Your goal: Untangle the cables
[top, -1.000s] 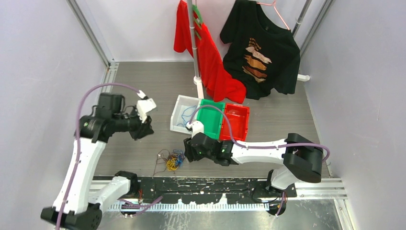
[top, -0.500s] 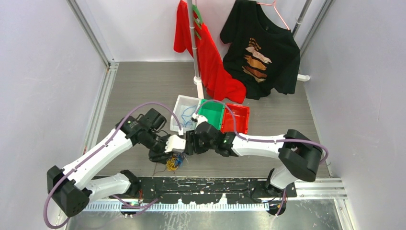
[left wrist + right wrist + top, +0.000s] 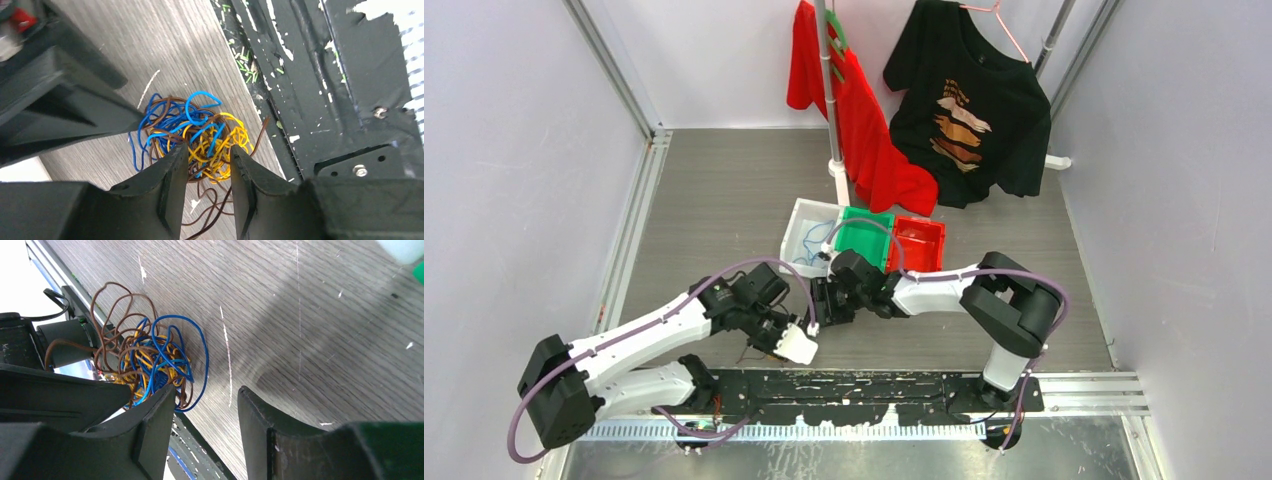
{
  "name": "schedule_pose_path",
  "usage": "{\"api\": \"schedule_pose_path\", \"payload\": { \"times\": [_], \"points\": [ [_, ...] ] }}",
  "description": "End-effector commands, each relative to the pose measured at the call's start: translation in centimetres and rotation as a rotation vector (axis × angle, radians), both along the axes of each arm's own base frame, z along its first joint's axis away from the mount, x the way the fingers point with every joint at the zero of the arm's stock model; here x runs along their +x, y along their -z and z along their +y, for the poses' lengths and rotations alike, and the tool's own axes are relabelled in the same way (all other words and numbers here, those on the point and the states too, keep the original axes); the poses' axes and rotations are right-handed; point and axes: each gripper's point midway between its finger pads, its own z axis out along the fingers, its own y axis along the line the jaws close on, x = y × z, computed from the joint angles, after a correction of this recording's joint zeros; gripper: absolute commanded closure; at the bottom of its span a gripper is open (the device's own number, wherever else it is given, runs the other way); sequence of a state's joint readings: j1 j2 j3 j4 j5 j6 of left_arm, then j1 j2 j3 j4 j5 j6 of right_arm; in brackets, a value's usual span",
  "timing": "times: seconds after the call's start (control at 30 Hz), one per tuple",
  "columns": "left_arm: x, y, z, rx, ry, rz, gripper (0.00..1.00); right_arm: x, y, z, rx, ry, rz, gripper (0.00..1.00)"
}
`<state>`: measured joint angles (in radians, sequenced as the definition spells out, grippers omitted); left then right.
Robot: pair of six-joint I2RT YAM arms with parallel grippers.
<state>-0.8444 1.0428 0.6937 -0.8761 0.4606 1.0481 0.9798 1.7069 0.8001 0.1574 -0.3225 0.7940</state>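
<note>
The cables are one tangled ball of thin blue, yellow and brown wires lying on the grey wood-grain table close to the black front rail; they also show in the right wrist view. In the top view my left wrist hides most of them. My left gripper is open, its two fingertips straddling the near side of the ball, over yellow strands. It sits at the table's front centre. My right gripper is open and empty, just beside the ball on the far side.
A white tray holding a blue wire, a green bin and a red bin stand side by side just behind the right gripper. A rack pole with a red shirt and a black shirt stands at the back. The black rail runs along the front edge.
My left arm swung from the far left in to the tangle and came down over it. My right gripper came down a little beside the tangle.
</note>
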Motion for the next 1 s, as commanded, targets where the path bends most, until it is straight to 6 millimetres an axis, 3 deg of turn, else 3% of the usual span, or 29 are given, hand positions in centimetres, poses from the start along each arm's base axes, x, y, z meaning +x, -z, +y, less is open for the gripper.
{"api": "schedule_pose_path", "payload": {
  "times": [0.0,0.1,0.27,0.47,0.6,0.73,0.97],
  "points": [
    [1.3,1.2,-0.6,-0.009,0.142,-0.152,0.64,0.9,-2.2,1.5,0.095,-0.021,-0.006,0.45],
    [1.3,2.2,0.5,0.026,0.186,-0.191,0.69,1.6,-2.1,0.3,0.088,0.022,-0.01,0.44],
    [2.7,1.6,0.1,-0.02,0.174,-0.307,1.0,2.6,-3.5,-1.5,0.119,0.084,-0.064,0.42],
    [2.0,-3.3,-1.2,-0.149,0.081,-0.273,1.0,2.6,-5.7,-1.3,0.193,0.058,-0.14,0.35],
    [1.4,-5.8,-1.5,-0.219,0.08,-0.278,1.0,1.4,-7.1,-0.5,0.244,-0.005,-0.218,0.32],
    [0.9,-6.7,-1.1,-0.223,0.091,-0.28,1.0,0.4,-7.3,0.6,0.261,-0.06,-0.22,0.29],
    [1.3,-8.3,-2.1,-0.284,0.096,-0.307,1.0,0.9,-7.8,2.4,0.296,-0.056,-0.222,0.29]
  ]
}}
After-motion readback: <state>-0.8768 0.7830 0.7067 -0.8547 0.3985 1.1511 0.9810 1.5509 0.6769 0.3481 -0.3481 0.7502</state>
